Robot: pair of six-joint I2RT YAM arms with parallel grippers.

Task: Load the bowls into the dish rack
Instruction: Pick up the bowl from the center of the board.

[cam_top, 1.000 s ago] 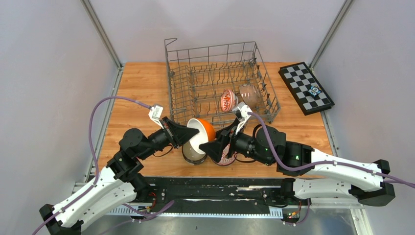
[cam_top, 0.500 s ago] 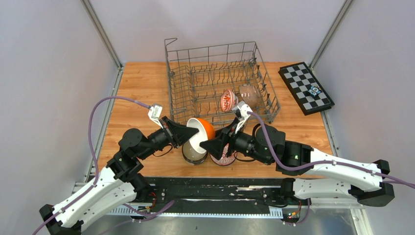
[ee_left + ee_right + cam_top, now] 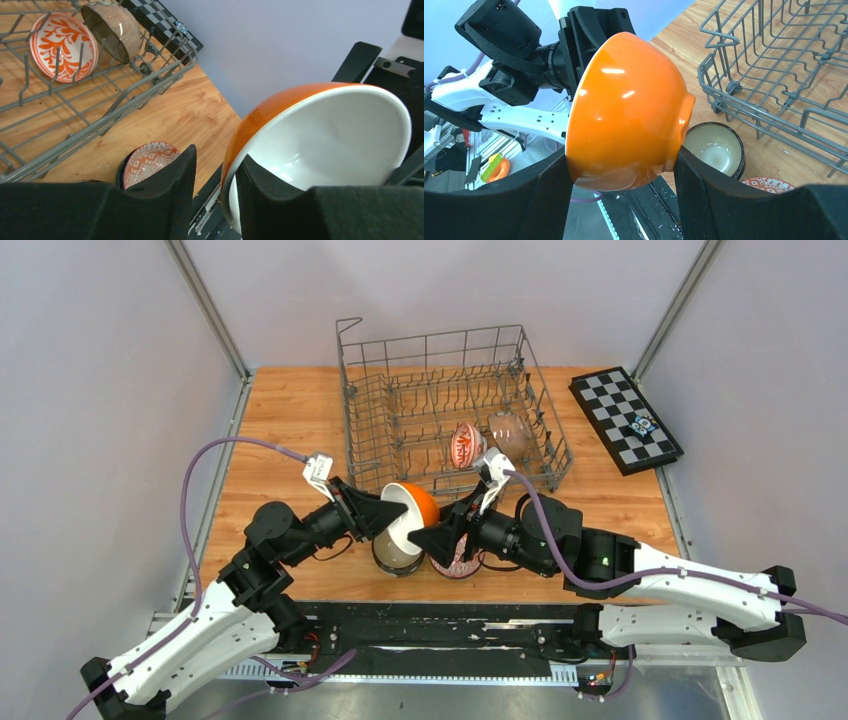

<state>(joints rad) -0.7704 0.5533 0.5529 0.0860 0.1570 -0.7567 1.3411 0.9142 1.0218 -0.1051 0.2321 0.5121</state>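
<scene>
Handover: right gripper [image 3: 621, 175] clamps the orange bowl [image 3: 624, 105] by its sides, left gripper [image 3: 216, 165] loose around the rim; slide left clear before swinging to dish rack [image 3: 430, 345].

white arm shells [image 3: 700, 585], black joints [image 3: 270, 526], looping purple cables [image 3: 188, 495], small green light [image 3: 606, 562]

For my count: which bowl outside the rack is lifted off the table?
The orange bowl, gripped by the right claw; the beige bowl and the red-patterned bowl sit on the table.

An orange bowl [image 3: 424, 503] (white inside turned leftward) stands on edge between the left gripper [image 3: 391, 516] and right gripper [image 3: 426, 537].
</scene>
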